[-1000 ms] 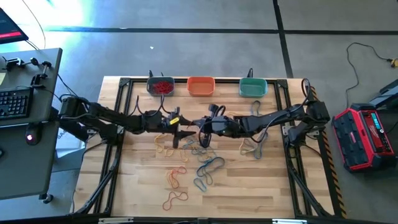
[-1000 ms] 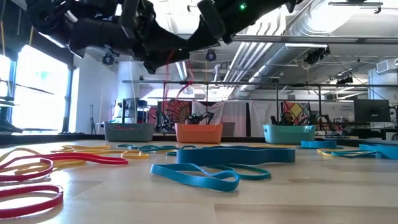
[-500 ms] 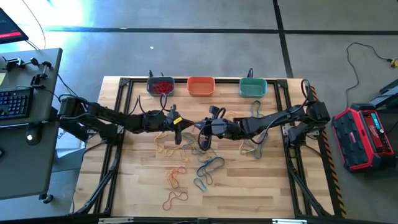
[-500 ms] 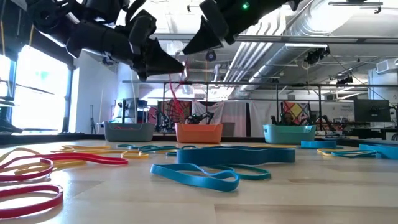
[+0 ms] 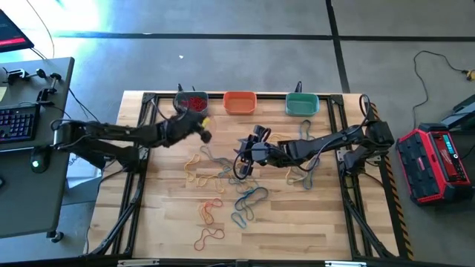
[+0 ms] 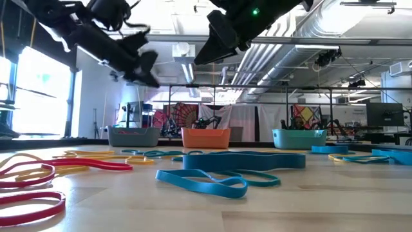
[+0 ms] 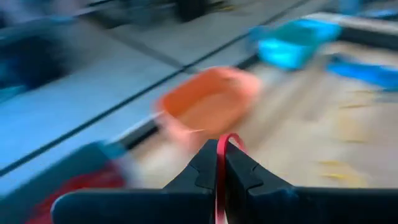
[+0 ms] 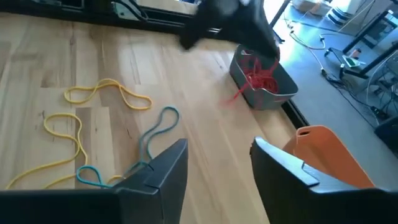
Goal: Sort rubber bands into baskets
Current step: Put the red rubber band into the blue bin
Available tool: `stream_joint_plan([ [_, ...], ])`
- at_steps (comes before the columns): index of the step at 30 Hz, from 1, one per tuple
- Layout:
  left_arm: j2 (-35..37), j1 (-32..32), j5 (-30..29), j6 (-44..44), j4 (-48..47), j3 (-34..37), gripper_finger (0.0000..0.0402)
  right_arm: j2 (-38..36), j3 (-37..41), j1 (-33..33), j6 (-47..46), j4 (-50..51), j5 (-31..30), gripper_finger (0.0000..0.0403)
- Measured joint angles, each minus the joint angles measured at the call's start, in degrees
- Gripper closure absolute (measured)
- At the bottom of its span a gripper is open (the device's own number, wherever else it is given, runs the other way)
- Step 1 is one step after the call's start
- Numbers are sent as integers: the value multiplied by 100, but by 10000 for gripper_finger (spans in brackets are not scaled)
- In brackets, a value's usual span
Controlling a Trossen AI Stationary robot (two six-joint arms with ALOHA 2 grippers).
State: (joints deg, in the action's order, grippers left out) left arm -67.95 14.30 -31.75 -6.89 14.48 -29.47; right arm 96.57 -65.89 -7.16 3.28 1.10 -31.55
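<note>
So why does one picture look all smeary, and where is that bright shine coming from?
The left wrist view is streaked with motion blur: the orange plastic basket smears sideways, while the shut left gripper pinching a thin red rubber band looks sharper. The low view has window glare at its left edge. The high view shows a bright patch on the floor beyond the wooden table.

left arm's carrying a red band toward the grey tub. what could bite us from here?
1. The left pincer pinches only a thin edge of the red band; it might slip out before the grey-blue basket.
2. The orange basket sits right beside it, so a late release could missort.
3. The right pincer hovers open above tangled yellow and teal bands; it may grab several.
</note>
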Motion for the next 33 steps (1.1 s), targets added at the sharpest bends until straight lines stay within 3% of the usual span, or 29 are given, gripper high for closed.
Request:
stream_joint_plan([
  [5,73,890,-383,243,-378,2,401,0,13,0,-40,11,4,235],
  [16,-729,2613,348,814,383,2,401,0,17,0,-40,46,4,235],
  [26,-1064,3202,726,1194,993,2,401,0,17,2,-47,109,21,235],
  [33,-1052,3309,1004,1315,697,-318,401,0,17,4,-47,114,26,235],
])
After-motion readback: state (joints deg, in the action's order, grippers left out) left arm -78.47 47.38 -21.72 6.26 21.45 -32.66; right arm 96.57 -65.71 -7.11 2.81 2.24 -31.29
